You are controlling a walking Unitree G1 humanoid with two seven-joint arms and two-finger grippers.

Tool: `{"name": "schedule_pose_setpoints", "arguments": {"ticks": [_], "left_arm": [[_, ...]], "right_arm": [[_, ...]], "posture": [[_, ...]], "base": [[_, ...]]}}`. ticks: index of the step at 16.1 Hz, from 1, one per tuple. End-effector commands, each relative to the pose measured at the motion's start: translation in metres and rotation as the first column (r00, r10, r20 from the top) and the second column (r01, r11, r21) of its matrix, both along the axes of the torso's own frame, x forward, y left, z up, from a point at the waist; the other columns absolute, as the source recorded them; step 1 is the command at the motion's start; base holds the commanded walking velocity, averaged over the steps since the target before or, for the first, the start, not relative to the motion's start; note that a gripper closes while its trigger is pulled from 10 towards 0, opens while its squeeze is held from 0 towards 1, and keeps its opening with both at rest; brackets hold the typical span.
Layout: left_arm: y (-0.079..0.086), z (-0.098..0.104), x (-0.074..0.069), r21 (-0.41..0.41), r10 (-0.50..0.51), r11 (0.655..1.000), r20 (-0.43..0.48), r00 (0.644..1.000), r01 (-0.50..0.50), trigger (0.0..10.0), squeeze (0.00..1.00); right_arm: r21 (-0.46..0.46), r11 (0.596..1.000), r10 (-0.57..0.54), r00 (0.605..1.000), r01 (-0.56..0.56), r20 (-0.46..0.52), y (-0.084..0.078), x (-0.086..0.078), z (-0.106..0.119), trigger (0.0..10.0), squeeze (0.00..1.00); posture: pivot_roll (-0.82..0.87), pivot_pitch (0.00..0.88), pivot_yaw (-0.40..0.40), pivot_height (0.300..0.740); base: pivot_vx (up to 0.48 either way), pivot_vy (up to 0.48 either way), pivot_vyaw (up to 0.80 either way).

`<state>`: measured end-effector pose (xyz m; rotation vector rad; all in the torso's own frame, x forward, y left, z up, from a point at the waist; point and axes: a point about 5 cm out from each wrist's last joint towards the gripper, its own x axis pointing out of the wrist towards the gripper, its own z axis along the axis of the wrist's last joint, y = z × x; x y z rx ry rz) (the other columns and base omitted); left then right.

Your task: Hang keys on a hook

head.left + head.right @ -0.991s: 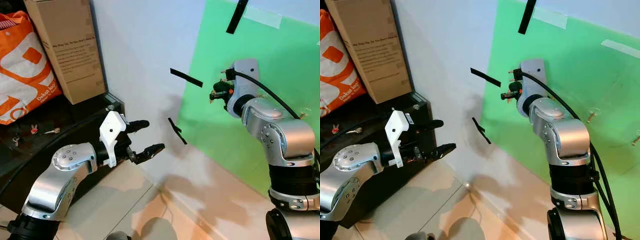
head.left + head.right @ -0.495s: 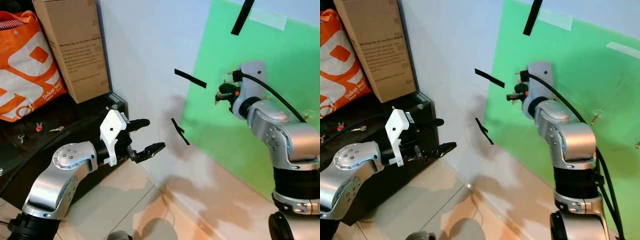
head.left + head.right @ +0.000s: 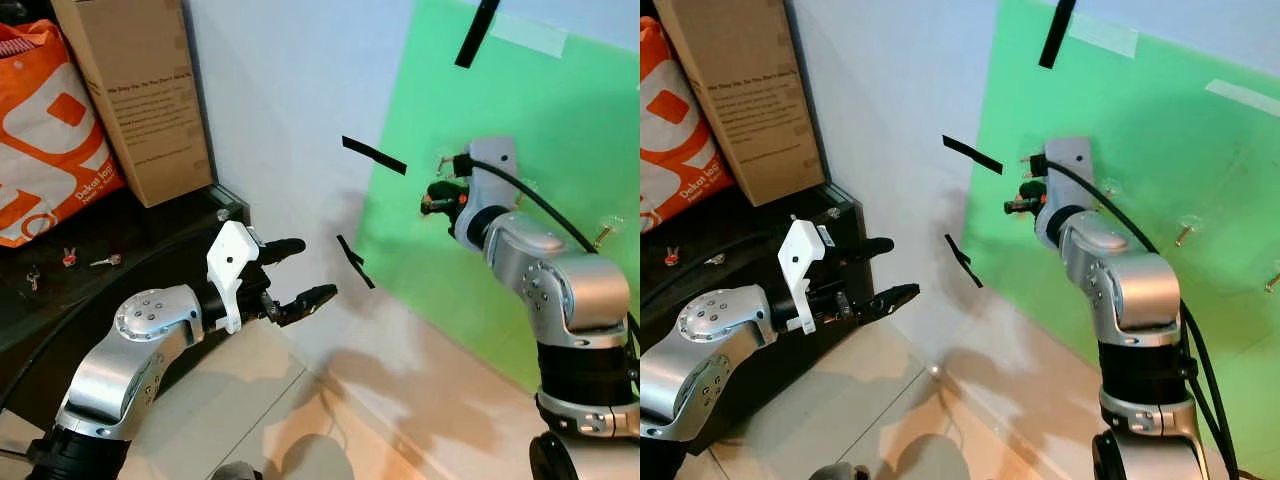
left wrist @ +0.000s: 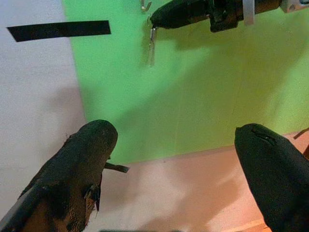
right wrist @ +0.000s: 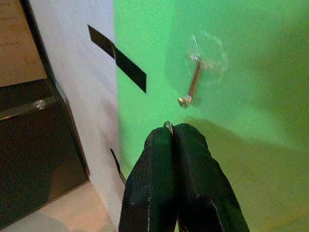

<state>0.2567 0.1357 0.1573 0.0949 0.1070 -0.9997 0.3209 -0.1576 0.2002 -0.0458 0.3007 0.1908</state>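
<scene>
My right gripper (image 5: 174, 131) is raised against the bright green sheet on the wall (image 3: 520, 250), its two black fingers clenched on a small metal key ring (image 5: 168, 126), of which a sliver of loop shows at the tips. In the left wrist view a slim silvery key (image 4: 151, 42) dangles from that pinch. Close beyond my fingertips, near the sheet's upper left part, sits the small metal hook on its clear stick-on pad (image 5: 193, 83), not yet touched by the ring.

I judge the keys light and hard, the ring thin, smooth and apt to slip or swivel, so a grip low on the loop suits, leaving its upper arc free for the hook. The pad looks weakly stuck; I would press gently.

My left gripper (image 3: 295, 272) hovers low beside the white wall (image 3: 290, 120), fingers spread wide and holding nothing.
</scene>
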Motion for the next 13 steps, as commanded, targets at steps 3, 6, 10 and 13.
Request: {"name": "schedule_pose_setpoints", "arguments": {"ticks": [3,6,10,13], "left_arm": [[0.0,0.0,0.001,0.009,-0.016,1.0,-0.005,1.0,0.016,10.0,0.0],[0.0,0.0,0.0,0.011,-0.017,1.0,-0.006,1.0,0.017,10.0,0.0],[-0.001,-0.001,0.0,0.002,-0.005,1.0,-0.002,1.0,0.005,10.0,0.0],[0.001,-0.002,-0.002,0.004,-0.009,1.0,-0.008,1.0,0.009,10.0,0.0]], "right_arm": [[0.0,1.0,-0.01,1.0,0.01,0.002,0.002,-0.003,0.001,10.0,0.0],[0.005,1.0,-0.004,1.0,0.004,-0.002,0.003,-0.004,0.0,10.0,0.0],[-0.007,0.999,0.042,0.999,-0.043,-0.011,0.008,-0.003,0.0,10.0,0.0],[-0.007,0.998,0.055,0.998,-0.055,-0.008,0.012,-0.003,-0.001,10.0,0.0]], "posture": [[-0.02,0.0,-0.031,0.74],[-0.01,0.0,-0.04,0.74],[-0.01,0.0,-0.053,0.74],[0.0,0.0,-0.037,0.74]], "base": [[0.0,0.0,0.0],[0.0,0.0,0.0],[0.0,0.0,0.0],[0.0,0.0,0.0]]}}
